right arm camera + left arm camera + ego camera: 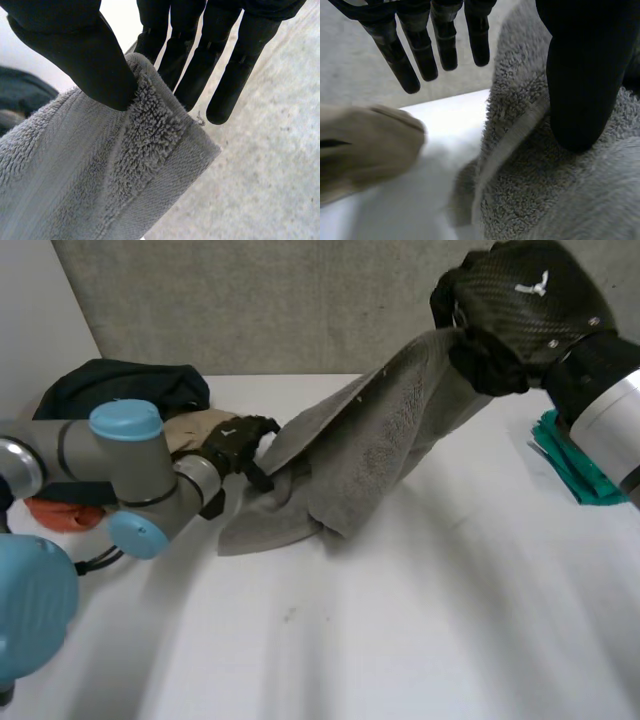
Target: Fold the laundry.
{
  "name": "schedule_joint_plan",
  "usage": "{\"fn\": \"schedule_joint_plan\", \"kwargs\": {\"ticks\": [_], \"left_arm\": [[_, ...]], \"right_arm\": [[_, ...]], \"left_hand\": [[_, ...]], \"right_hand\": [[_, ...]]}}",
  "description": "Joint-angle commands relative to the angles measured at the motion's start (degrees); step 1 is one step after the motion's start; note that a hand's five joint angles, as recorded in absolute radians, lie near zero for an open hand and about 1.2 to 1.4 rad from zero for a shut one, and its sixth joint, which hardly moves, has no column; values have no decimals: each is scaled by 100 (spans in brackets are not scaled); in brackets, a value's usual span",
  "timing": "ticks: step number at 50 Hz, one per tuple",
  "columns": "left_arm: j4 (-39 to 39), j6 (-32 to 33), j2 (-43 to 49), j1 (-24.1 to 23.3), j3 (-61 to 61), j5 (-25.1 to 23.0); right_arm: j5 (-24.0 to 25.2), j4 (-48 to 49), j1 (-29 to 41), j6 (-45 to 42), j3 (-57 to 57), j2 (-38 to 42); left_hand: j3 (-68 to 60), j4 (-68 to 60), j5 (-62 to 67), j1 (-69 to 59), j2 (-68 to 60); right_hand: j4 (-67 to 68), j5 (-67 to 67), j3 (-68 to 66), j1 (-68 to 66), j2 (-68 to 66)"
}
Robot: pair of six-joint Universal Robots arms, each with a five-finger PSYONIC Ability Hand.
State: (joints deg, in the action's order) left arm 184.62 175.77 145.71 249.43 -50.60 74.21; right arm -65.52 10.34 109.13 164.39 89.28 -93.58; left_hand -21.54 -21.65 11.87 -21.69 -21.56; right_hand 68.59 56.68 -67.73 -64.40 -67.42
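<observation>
Our right hand's (520,315) fingers (237,70) pinch a raised corner of the grey terry towel (370,440). Our left hand's (235,448) fingers (422,50) spread beside its lower edge; we should pinch there, then pull taut.

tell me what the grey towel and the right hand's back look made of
Grey towel: probably cotton terry, matte; dense loops stand up, with a flat woven band near the edge. Right hand: back shell looks like carbon fibre, slightly glossy; a fine checkered weave shows, though it may be printed.
</observation>
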Motion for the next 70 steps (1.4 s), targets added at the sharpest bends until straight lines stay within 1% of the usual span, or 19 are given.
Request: {"fn": "schedule_joint_plan", "kwargs": {"ticks": [1, 2, 5, 8, 12, 17, 19, 24, 25, 29, 32, 36, 41, 44, 46, 50, 60, 65, 70], "left_arm": [[-32, 54, 89, -175, 76, 50], [-32, 71, 54, -132, 59, 128], [-58, 159, -104, -131, 41, 313], [-216, 431, -665, -105, -213, 507], [-436, 739, -1754, -52, -942, 463], [-786, 1143, -2923, -96, -1645, 445], [-945, 1249, -3092, -61, -1760, 445], [-1358, 1775, -2874, -35, -1831, 507], [-1420, 2029, -2629, -17, -1744, 542], [-1421, 2741, -2014, 44, -1297, 699], [-1342, 3032, -1644, 1, -805, 823], [-517, 3192, -1317, -70, 329, 893], [1881, 3227, -1466, -228, 841, 929], [2751, 3227, -1816, -254, 754, 920], [2763, 3227, -1984, -254, 604, 911], [2623, 3227, -2292, -228, 69, 920], [2245, 3262, -3268, -219, -2523, 937], [2245, 3279, -3295, -202, -3779, 929], [2332, 3271, -2857, -175, -4309, 902]], "right_arm": [[83, 21, -278, 225, -95, -248], [92, 12, -426, 225, -138, -248], [110, -67, -682, 217, -244, -240], [188, -383, -1042, 182, -420, -47], [180, -927, -1412, 24, -797, 673], [66, -2191, -1491, -957, -1421, 1542], [-39, -2439, -1509, -1320, -1536, 1763], [-689, -2800, -1439, -2033, -1843, 2335], [-951, -2792, -1439, -2181, -1931, 2536], [-1296, -2765, -1351, -2262, -2273, 2976], [-1376, -2634, -1149, -2227, -2677, 3231], [-1604, -1766, -929, -1911, -3600, 3522], [-2158, 475, -902, -1392, -4094, 3294], [-2219, 1423, -885, -1339, -4006, 3066], [-2202, 1541, -876, -1339, -3918, 2995], [-2071, 1454, -876, -1322, -3629, 2890], [-1587, 1068, -955, -1207, -1731, 2556], [-1236, 558, -964, -1207, -687, 2441], [-980, 434, -1060, -1260, 1, 2485]], "left_hand": [[-4644, -4633, 4610, -4628, -4642], [-5834, -5823, 5801, -5819, -5832], [-5846, -5835, 5813, -5831, -5844], [-5846, -5835, 5813, -5831, -5844], [-5846, -5835, 5813, -5831, -5844], [-5846, -5835, 5813, -5831, -5844], [-5846, -5835, 5813, -5831, -5844], [-5846, -5835, 5813, -5831, -5844], [-5846, -5835, 5813, -5831, -5844], [-5846, -5835, 5813, -5831, -5844], [-5846, -5835, 5813, -5831, -5844], [-5846, -5835, 5813, -5831, -5844], [-5846, -5835, 5813, -5831, -5844], [-5846, -5835, 5813, -5831, -5844], [-5846, -5835, 5813, -5831, -5844], [-5846, -5835, 5813, -5831, -5844], [-5846, -5835, 5813, -5831, -5844], [-5846, -5835, 5813, -5831, -5844], [-5846, -5835, 5813, -5831, -5844]], "right_hand": [[1141, 1332, -1227, -1560, -1258], [1141, 1332, -1227, -1560, -1258], [1141, 1332, -1227, -1560, -1258], [1141, 1332, -1227, -1560, -1258], [1141, 1332, -1227, -1560, -1258], [1141, 1332, -1227, -1560, -1258], [1141, 1332, -1227, -1560, -1258], [1141, 1332, -1227, -1560, -1258], [1141, 1332, -1227, -1560, -1258], [1141, 1332, -1227, -1560, -1258], [1141, 1332, -1227, -1560, -1258], [1141, 1332, -1227, -1560, -1258], [1141, 1332, -1227, -1560, -1258], [1141, 1332, -1227, -1560, -1258], [1141, 1332, -1227, -1560, -1258], [1141, 1332, -1227, -1560, -1258], [1141, 1332, -1227, -1560, -1258], [1141, 1332, -1227, -1560, -1258], [1141, 1332, -1227, -1560, -1258]]}}
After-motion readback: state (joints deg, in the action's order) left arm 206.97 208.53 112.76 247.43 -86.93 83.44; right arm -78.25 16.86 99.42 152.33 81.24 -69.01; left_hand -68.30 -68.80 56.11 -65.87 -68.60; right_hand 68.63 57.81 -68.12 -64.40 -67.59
